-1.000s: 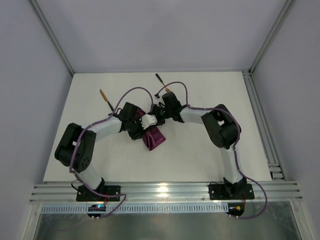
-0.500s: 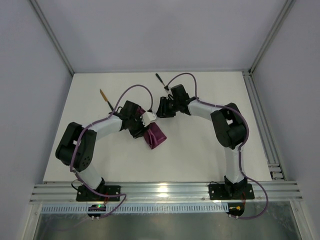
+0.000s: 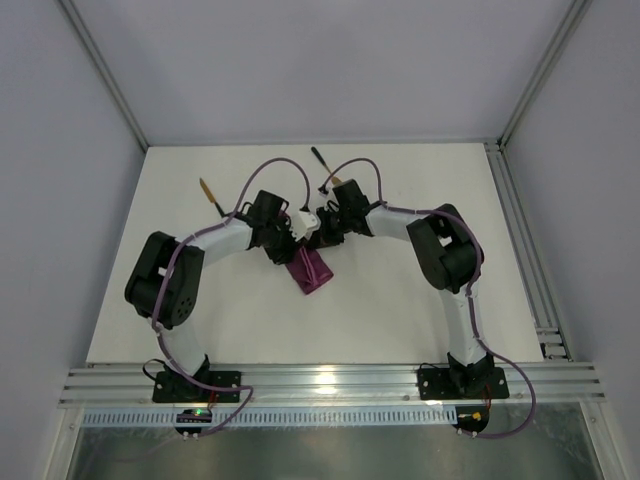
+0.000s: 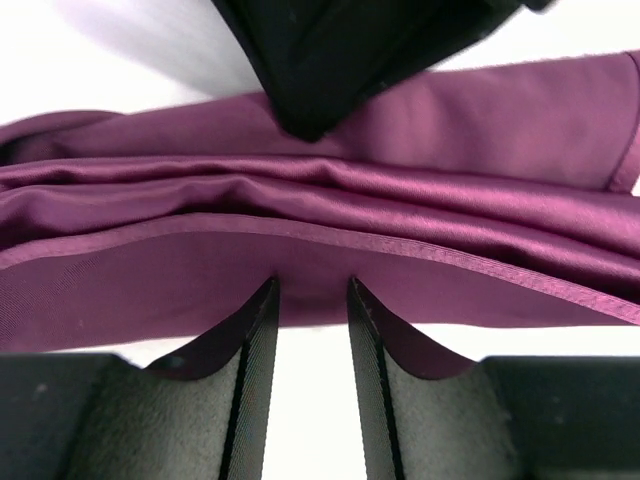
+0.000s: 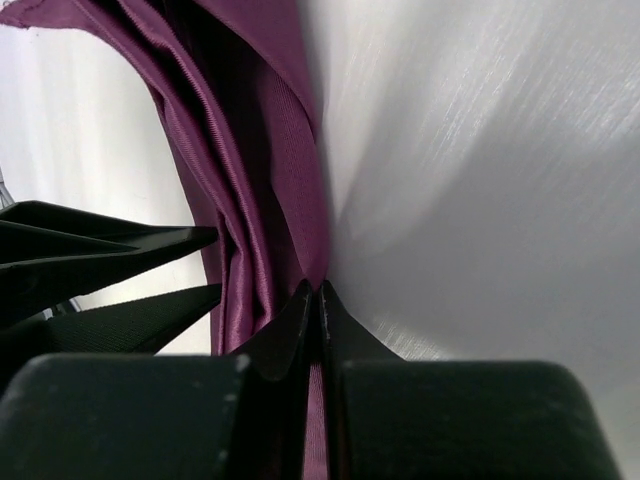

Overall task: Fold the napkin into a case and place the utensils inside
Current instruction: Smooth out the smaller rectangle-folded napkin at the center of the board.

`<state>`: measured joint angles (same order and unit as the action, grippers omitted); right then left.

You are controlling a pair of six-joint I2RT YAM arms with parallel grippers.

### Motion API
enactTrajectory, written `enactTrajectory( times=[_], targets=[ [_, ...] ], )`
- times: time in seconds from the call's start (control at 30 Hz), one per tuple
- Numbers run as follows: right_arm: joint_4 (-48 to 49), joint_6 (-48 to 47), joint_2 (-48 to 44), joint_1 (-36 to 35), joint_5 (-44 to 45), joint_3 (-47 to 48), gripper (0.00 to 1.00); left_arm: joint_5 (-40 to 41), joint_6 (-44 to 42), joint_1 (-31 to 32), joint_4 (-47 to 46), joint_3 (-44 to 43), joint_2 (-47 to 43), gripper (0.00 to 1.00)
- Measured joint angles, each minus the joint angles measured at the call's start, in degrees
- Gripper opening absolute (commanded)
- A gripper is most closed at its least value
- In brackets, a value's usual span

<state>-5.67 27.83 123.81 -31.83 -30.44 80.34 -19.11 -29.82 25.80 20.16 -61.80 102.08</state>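
Note:
The magenta napkin (image 3: pixel 310 270) lies bunched in folds at mid-table, its far end under both grippers. My left gripper (image 4: pixel 312 285) is open. Its fingertips (image 4: pixel 264 300) sit at the napkin's hemmed edge (image 4: pixel 420 250), with cloth lapping their outer sides and bare table showing between them. My right gripper (image 5: pixel 320 290) is shut on the napkin's edge (image 5: pixel 250 150), and a strip of cloth shows between its pads. One utensil (image 3: pixel 210 196) lies at the back left, gold head and black handle. Another utensil (image 3: pixel 321 160) lies at the back centre, partly behind the right arm's cable.
Purple cables (image 3: pixel 275 175) loop over both arms above the napkin. The left gripper's fingers (image 5: pixel 120 245) show at the left of the right wrist view, close to the right gripper. White table (image 3: pixel 400 300) spreads around. Aluminium rails (image 3: pixel 520 230) edge the right side and front.
My right gripper drew back toward the far utensil, then returned to the napkin and shut on its edge. My left gripper shifted slightly right and farther back, and the napkin shifted with it.

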Motion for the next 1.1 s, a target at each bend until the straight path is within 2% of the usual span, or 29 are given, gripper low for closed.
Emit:
enactTrajectory(
  times=[0.1,0.3,0.4,0.63,0.87,1.03,1.1],
  targets=[
    [0.3,0.5,0.0,0.0,-0.9,-0.5,0.04,0.0,0.5,0.0,0.3,-1.2,1.1,0.3],
    [3.3,2.5,0.0,-0.7,-3.6,-2.6,0.04,0.0,0.8,0.0,1.9,-3.6,2.1,0.31],
    [7.0,4.4,0.0,-1.2,-5.5,-4.7,0.04,-0.1,0.6,0.2,2.7,-4.4,2.2,0.37],
    [19.1,12.2,-0.9,-1.4,-7.6,-12.0,0.04,-0.2,1.2,1.8,8.1,-8.6,5.3,0.37],
    [26.9,17.7,-2.4,-1.9,-4.4,-17.4,0.04,-0.2,9.1,1.9,12.0,-12.7,7.8,0.45],
    [31.1,20.6,-3.1,-2.8,-1.7,-19.8,0.04,-0.1,15.3,1.7,13.8,-14.8,9.3,0.46],
    [32.2,21.6,-3.1,-2.9,-1.1,-20.3,0.04,0.0,17.2,1.5,14.4,-15.3,9.7,0.43]
  ],
)
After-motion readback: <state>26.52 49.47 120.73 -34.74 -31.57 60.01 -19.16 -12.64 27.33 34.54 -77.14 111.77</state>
